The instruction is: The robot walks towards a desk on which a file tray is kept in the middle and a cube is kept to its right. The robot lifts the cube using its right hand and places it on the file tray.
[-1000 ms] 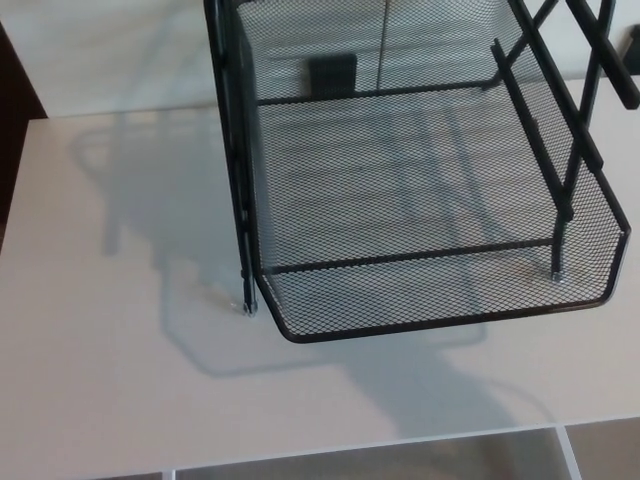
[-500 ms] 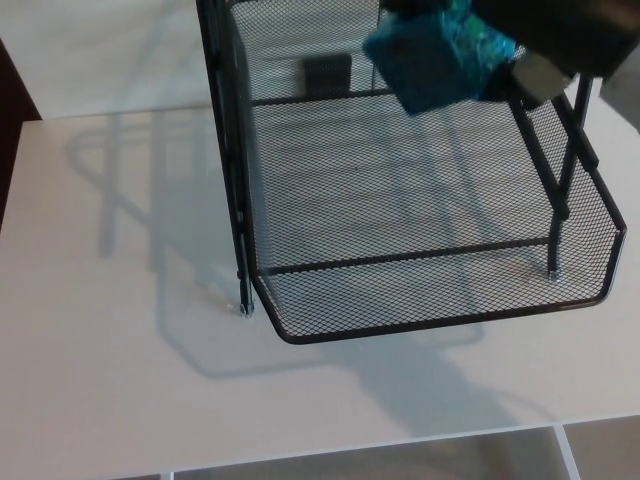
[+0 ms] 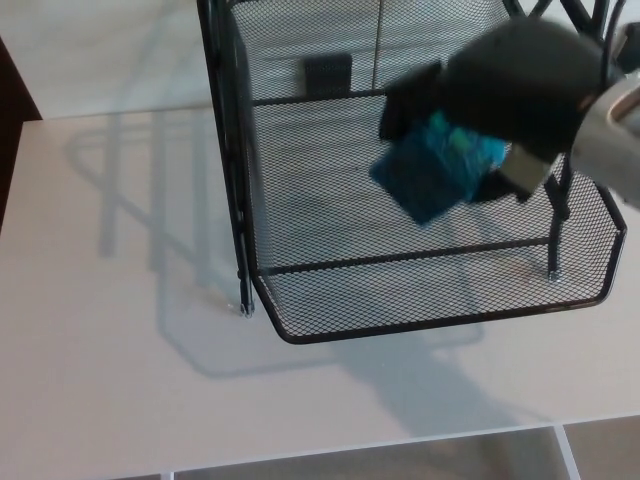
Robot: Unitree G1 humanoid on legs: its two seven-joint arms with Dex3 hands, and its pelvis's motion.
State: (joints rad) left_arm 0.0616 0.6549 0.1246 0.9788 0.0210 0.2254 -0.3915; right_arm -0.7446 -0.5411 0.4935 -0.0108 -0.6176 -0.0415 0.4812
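The robot's black right hand (image 3: 515,92) clasps a blue cube (image 3: 436,168) with patches of lighter turquoise, its thick fingers closed around the cube's upper right side, and holds it over the open basin of a black wire-mesh file tray (image 3: 430,326). The cube hangs tilted, one corner pointing down toward the tray's mesh floor. It sits inside the tray's outline, right of the tray's centre and back from its curved front rim. Whether that low corner touches the mesh cannot be told from this head view, though it appears to be held just clear. The pale forearm enters from the tray's right side, crossing the black uprights there. A small dark rectangular object (image 3: 328,70) shows through the mesh toward the back of the tray, left of the cube. The tray stands on a white desk (image 3: 110,380), which carries the tray's grid shadow (image 3: 130,200) to the left and in front. The left hand is out of the picture.

The lift looks done and the placing step is in hand. The next move would seem to call for lowering the cube until it rests flat on the tray's floor, then spreading the fingers and drawing the hand up without snagging the right-side uprights.
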